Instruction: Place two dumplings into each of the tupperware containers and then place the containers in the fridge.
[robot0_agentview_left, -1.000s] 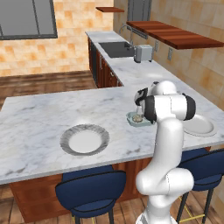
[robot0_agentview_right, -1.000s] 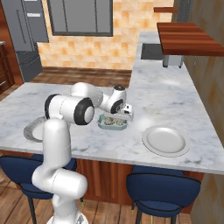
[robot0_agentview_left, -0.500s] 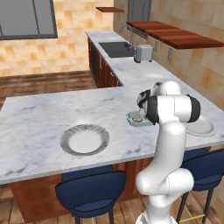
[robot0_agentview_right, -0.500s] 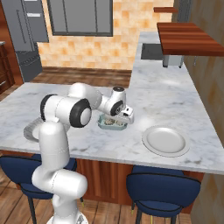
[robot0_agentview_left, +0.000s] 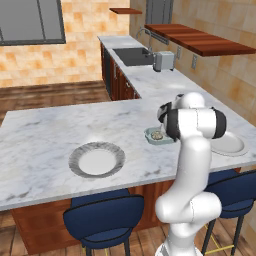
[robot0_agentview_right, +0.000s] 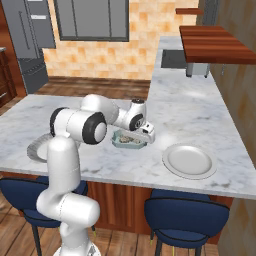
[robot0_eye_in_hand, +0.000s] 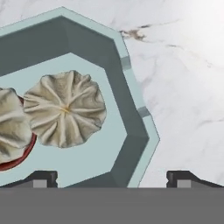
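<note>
- The white arm reaches over the white and grey marble worktop (robot0_agentview_left: 45, 130), with its tool (robot0_agentview_right: 145, 134) hanging low above a shallow pale blue-green tub with a flared rim (robot0_eye_in_hand: 133, 87).
- The tool is open: in the hand view its 2 dark finger tips (robot0_eye_in_hand: 41, 178) stand wide apart, 1 over the tub's floor and the other over the bare marble outside the rim, and nothing sits between them.
- Inside the tub lies a beige dumpling with a pleated, folded top (robot0_eye_in_hand: 65, 110), resting flat on the tub's floor.
- A 2nd dumpling (robot0_eye_in_hand: 11, 127) touches it at the left edge of the hand view, cut off by the frame, with a red curved edge showing under it; I cannot tell what that red piece is.
- From the left base view the tub (robot0_agentview_left: 154, 136) sits near the inner corner of the worktop, just beside the arm's elbow, with 1 dumpling (robot0_agentview_left: 157, 134) visible in it.
- A round grey plate with a ridged rim (robot0_agentview_left: 96, 160) lies well apart to the left of the tub.
- A round plain white plate (robot0_agentview_right: 190, 161) lies on the worktop on the other side of the tub.
- The tall grey fridge (robot0_agentview_right: 31, 45) stands across the room, far from the tub.
</note>
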